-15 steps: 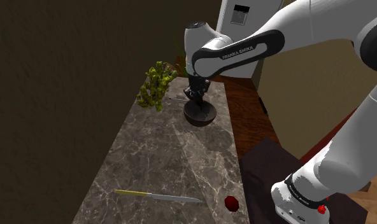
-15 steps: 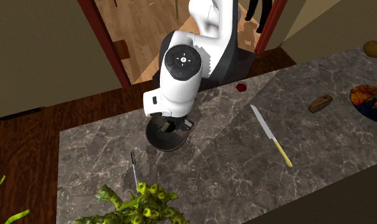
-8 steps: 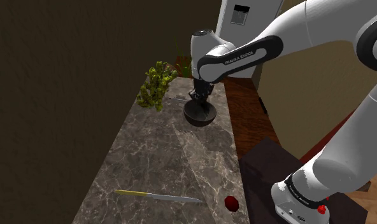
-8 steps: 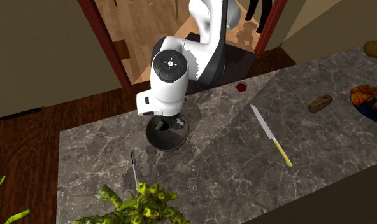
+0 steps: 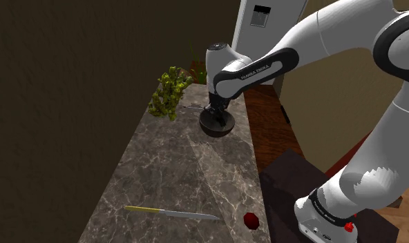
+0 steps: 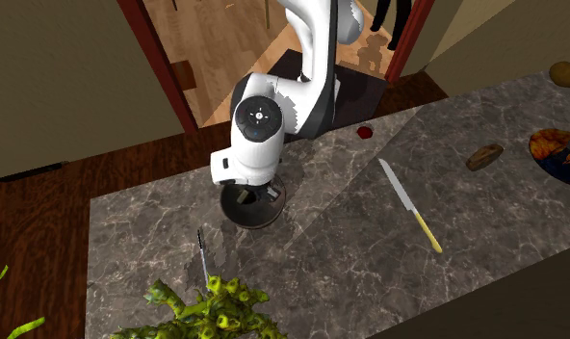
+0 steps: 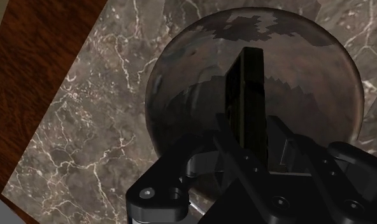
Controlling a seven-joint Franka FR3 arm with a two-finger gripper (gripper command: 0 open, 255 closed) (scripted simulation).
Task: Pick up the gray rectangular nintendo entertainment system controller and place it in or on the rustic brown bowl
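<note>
The dark brown bowl (image 7: 181, 83) stands on the marbled counter near its far end, close to the edge by the wooden floor. My gripper (image 7: 251, 143) hangs straight over it, shut on the controller (image 7: 248, 95), a dark flat slab that stands on edge between the fingers and reaches down into the bowl's hollow. In the shoulder view the gripper (image 5: 215, 112) dips into the bowl (image 5: 217, 125). Seen from the second exterior view, the wrist covers only the far edge of the bowl (image 6: 259, 214), with the gripper (image 6: 252, 193) just above its rim.
A leafy plant (image 5: 170, 92) and a thin dark utensil (image 6: 203, 252) lie just beyond the bowl. A yellow-handled knife (image 5: 170, 212) and a small red object (image 5: 251, 220) lie at the counter's near end. A plate of food (image 6: 560, 154) sits far off.
The hand has sunk lower over the bowl and the wrist has shifted slightly. The controller stays clasped and the bowl has not moved.
</note>
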